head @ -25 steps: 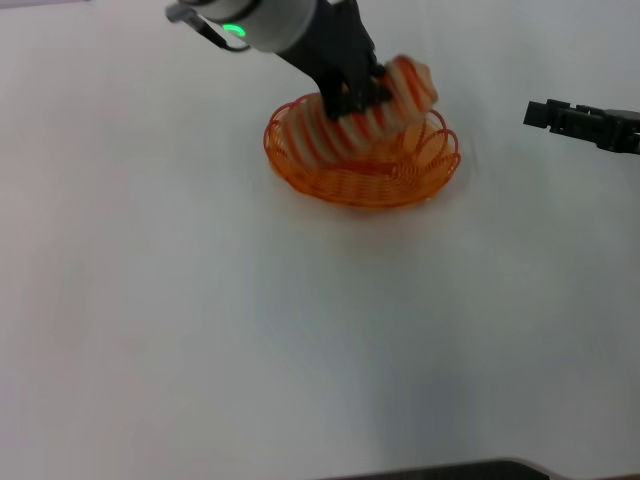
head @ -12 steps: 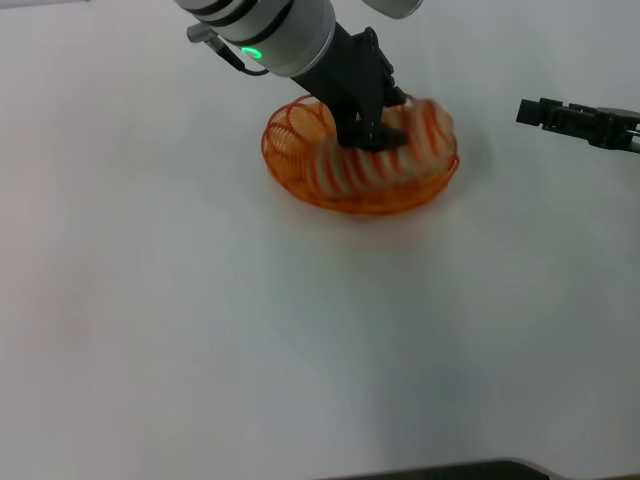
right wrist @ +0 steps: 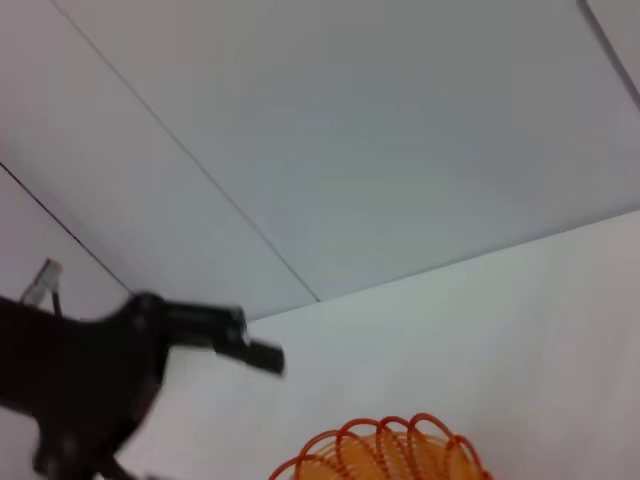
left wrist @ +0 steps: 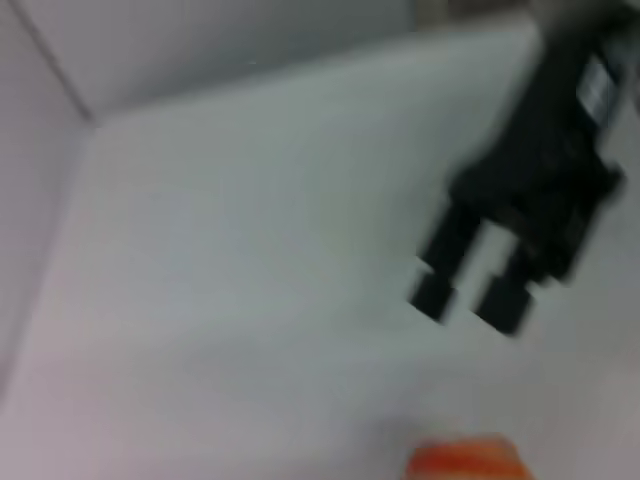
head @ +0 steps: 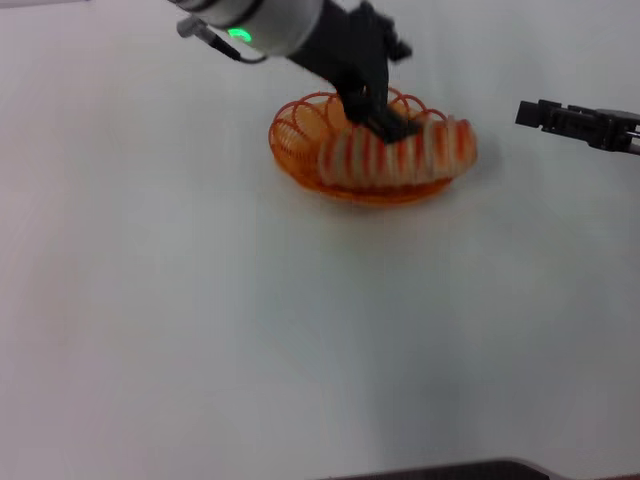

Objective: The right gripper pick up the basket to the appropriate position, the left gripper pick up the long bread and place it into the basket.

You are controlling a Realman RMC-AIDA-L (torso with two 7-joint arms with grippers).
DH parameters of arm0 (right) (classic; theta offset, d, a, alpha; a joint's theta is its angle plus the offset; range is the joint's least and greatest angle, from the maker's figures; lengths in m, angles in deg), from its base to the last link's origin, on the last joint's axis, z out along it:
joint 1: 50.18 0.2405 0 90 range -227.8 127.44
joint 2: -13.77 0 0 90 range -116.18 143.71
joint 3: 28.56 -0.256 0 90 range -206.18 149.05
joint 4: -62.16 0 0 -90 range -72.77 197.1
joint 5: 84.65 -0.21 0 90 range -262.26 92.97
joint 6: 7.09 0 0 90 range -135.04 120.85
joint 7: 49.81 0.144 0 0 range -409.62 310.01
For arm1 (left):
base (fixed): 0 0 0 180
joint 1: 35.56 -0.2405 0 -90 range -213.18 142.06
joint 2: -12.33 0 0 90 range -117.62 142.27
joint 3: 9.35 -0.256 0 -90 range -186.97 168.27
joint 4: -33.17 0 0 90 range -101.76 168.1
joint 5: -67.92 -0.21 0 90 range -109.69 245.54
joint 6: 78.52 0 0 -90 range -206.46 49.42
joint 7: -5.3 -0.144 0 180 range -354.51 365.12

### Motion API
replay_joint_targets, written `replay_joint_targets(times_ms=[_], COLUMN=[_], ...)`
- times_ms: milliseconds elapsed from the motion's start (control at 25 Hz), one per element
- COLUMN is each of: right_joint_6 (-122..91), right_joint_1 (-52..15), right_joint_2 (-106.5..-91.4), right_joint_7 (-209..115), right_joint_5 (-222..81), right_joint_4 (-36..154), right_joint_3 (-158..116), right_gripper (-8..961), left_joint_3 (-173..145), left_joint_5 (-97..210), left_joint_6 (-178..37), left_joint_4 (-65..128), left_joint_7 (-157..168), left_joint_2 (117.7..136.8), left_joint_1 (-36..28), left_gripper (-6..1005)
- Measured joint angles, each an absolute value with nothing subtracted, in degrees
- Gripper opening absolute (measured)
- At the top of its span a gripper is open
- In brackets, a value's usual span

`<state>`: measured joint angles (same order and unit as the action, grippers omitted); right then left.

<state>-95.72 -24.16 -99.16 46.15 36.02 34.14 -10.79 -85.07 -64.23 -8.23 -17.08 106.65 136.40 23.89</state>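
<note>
White tabletop [head: 250, 330] carries the basket [head: 300, 135], where the bread [head: 400, 155] lies lengthwise across it, one end jutting past the right rim, with the left gripper [head: 385, 118] opening on its top and the right gripper [head: 535, 113] empty, slightly parted, well clear rightward.

You are looking at a plain white table [head: 250, 340] filling the head view, evenly lit. A dark edge [head: 470, 470] is showing at six o'clock. Pale wall panels [right wrist: 330, 130] with thin seams are rising behind.
</note>
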Motion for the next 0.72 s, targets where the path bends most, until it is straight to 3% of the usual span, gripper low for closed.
replay_joint_targets(times_ms=[120,720], right_joint_6=[-96.3,-102.4], right_joint_1=[-24.3,-22.9], right_joint_2=[-99.05,-98.15], right_joint_7=[45.8,41.7], right_joint_5=[36.0,35.4], right_joint_4=[34.0,32.6], right_joint_3=[-11.5,-12.5], right_gripper=[654,654], left_joint_3=[-78.8,-51.7], left_joint_5=[-57.0,-25.5], left_joint_6=[-8.0,-0.9], left_joint_4=[-18.2,0.5], left_joint_7=[104.8,93.7], left_joint_2=[136.25,135.82], left_joint_1=[20.1,-6.5], left_gripper=[836,860])
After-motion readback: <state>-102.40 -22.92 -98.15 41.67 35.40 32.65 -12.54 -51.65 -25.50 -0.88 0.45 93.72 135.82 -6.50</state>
